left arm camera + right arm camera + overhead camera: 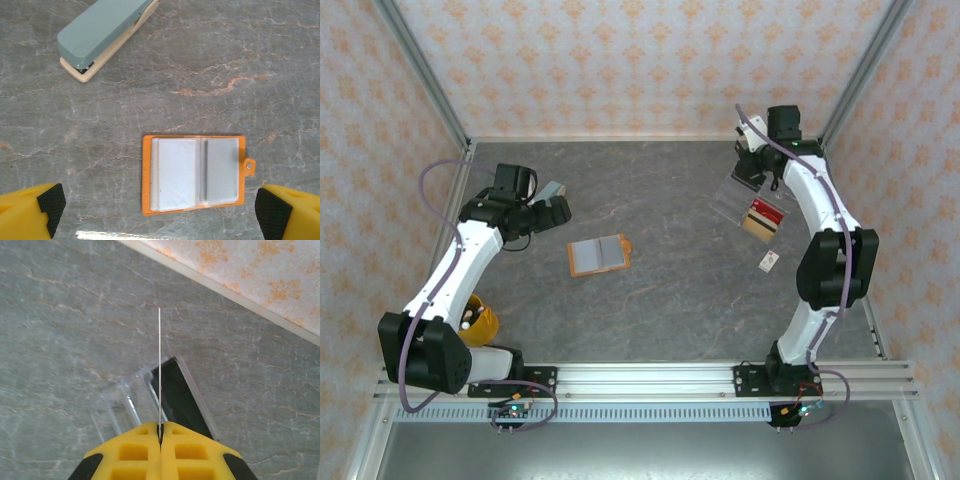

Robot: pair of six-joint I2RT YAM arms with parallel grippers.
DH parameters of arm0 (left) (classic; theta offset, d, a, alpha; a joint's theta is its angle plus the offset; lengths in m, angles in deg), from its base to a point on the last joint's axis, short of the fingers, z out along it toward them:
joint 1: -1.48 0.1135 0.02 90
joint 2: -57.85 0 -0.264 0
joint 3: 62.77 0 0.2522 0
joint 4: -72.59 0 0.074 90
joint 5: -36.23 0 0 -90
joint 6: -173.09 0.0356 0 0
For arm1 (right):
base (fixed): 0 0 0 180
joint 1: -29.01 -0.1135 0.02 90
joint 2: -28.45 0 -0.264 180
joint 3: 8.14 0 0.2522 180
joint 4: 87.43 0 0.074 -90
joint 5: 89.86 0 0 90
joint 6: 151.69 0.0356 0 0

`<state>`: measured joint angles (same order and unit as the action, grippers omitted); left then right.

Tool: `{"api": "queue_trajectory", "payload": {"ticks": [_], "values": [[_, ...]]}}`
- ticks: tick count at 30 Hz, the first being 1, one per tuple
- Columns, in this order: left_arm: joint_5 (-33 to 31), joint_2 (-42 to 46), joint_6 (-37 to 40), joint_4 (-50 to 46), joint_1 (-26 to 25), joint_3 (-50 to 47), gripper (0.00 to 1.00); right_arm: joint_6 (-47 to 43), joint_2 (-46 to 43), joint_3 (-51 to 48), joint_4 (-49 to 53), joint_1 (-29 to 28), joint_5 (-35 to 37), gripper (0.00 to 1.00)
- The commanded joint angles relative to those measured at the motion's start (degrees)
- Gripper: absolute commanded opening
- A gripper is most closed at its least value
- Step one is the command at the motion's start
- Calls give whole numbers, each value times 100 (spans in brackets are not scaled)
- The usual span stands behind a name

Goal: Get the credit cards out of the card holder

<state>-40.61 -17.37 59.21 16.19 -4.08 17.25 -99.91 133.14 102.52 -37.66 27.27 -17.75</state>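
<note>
Now left gripper [161, 206] wide above card holder [194, 173] (pockets look empty); my right gripper [160, 432] pinches card [159, 365], tray [112, 400] at 7 o'clock, for drop.

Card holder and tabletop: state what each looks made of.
Card holder: the orange cover looks like matte soft plastic or faux leather, evenly coloured with a small tab. The inner pockets look like greyish see-through plastic film with a slight gloss.
Tabletop: grey marble-look surface with rusty veins and a low sheen, possibly printed laminate rather than stone.
</note>
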Motion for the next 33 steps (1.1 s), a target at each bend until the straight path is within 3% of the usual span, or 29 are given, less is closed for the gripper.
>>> {"api": "queue_trajectory", "payload": {"ticks": [1, 11, 33], "values": [[210, -76, 104, 125, 58, -24, 100, -778, 188, 294, 451, 225, -421, 0], [300, -247, 137, 94, 117, 45, 100, -1883, 660, 611, 967, 576, -1261, 0], [344, -346, 164, 73, 117, 88, 100, -2452, 1150, 991, 1072, 596, -687, 0]]}}
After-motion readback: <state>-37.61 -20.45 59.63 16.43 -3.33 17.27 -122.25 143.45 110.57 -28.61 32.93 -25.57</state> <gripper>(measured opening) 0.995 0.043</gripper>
